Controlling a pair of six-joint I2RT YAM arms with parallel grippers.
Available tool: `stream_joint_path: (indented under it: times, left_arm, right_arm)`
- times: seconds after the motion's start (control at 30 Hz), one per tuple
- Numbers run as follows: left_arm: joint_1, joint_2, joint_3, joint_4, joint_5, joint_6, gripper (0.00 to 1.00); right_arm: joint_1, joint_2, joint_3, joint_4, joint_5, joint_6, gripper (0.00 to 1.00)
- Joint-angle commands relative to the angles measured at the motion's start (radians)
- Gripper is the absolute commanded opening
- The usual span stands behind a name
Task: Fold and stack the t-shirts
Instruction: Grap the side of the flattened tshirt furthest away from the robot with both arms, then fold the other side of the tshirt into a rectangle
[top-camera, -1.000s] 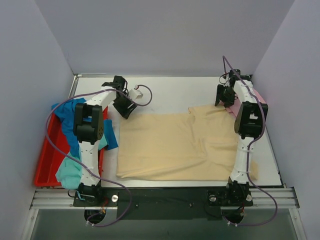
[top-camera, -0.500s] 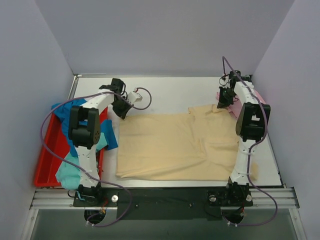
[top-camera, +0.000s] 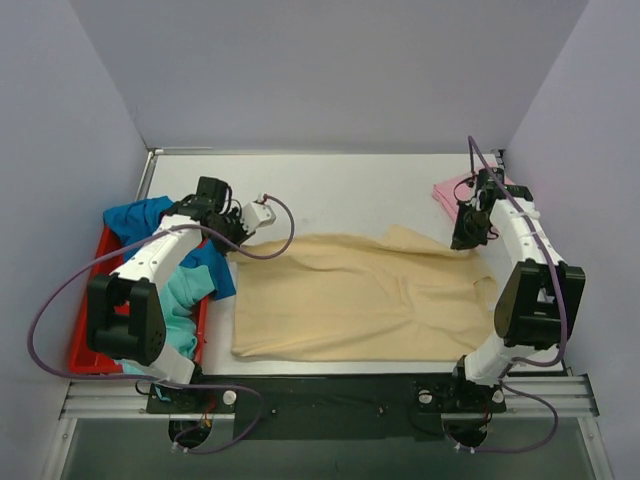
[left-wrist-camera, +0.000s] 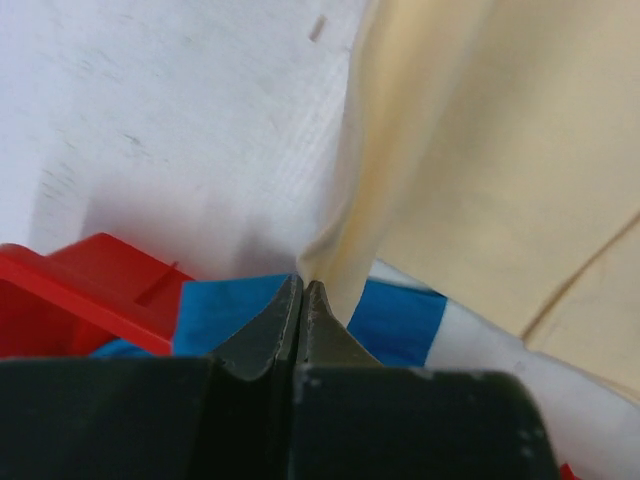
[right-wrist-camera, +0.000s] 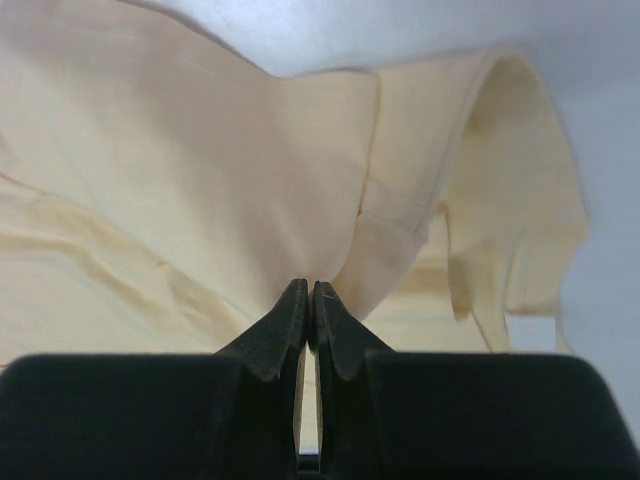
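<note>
Both arms are on the beige t-shirt (top-camera: 350, 300), which lies spread across the middle of the table (top-camera: 350, 190), wider than it is deep. The left arm (top-camera: 150, 260) reaches over to the shirt's far-left corner, and its jaws are pinched together on a thin edge of the beige fabric. In the left wrist view the cloth runs up taut into the tips, with blue cloth and a corner of the red tray (top-camera: 85, 340) right underneath. The right arm (top-camera: 525, 230) is at the far-right edge, its jaws clamped shut on a fold of beige next to what looks like the sleeve seam.

The pink t-shirt (top-camera: 450, 190) sits folded at the far right of the table, just behind the right arm's wrist. The blue t-shirt (top-camera: 140, 215) and teal t-shirt (top-camera: 180, 295) are bunched in the tray on the left. The blue one spills over the tray's rim and nearly meets the beige shirt's left edge.
</note>
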Motion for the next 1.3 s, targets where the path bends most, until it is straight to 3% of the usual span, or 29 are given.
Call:
stream_joint_path:
  times: [0.0, 0.17, 0.3, 0.57, 0.77, 0.9, 1.07, 1.27]
  left_arm:
    - [0.003, -0.113, -0.143, -0.008, 0.042, 0.111, 0.0]
    - [-0.001, -0.184, -0.239, -0.009, 0.049, 0.193, 0.0]
    - [-0.001, -0.198, -0.294, 0.03, 0.019, 0.237, 0.0]
    - [-0.017, -0.262, -0.283, 0.006, 0.08, 0.245, 0.0]
    - [-0.033, -0.267, -0.22, -0.109, 0.137, 0.225, 0.0]
    - [-0.083, -0.248, -0.278, -0.127, 0.065, 0.185, 0.0]
    - [-0.117, -0.253, -0.395, -0.082, -0.019, 0.197, 0.0]
    - [-0.123, -0.199, -0.418, -0.042, -0.049, 0.219, 0.0]
  right_arm:
    - [-0.06, -0.18, -0.168, -0.062, 0.1, 0.073, 0.0]
    - [-0.139, -0.343, -0.303, -0.073, 0.091, 0.104, 0.0]
    - [-0.195, -0.364, -0.358, -0.071, 0.089, 0.116, 0.0]
    - [-0.235, -0.312, -0.313, -0.096, 0.117, 0.13, 0.0]
    - [-0.285, -0.358, -0.282, -0.106, 0.145, 0.145, 0.0]
    - [-0.29, -0.326, -0.349, -0.07, 0.027, 0.186, 0.0]
    - [-0.34, -0.291, -0.394, -0.064, 0.031, 0.193, 0.0]
    - [-0.39, -0.311, -0.47, -0.062, 0.054, 0.185, 0.0]
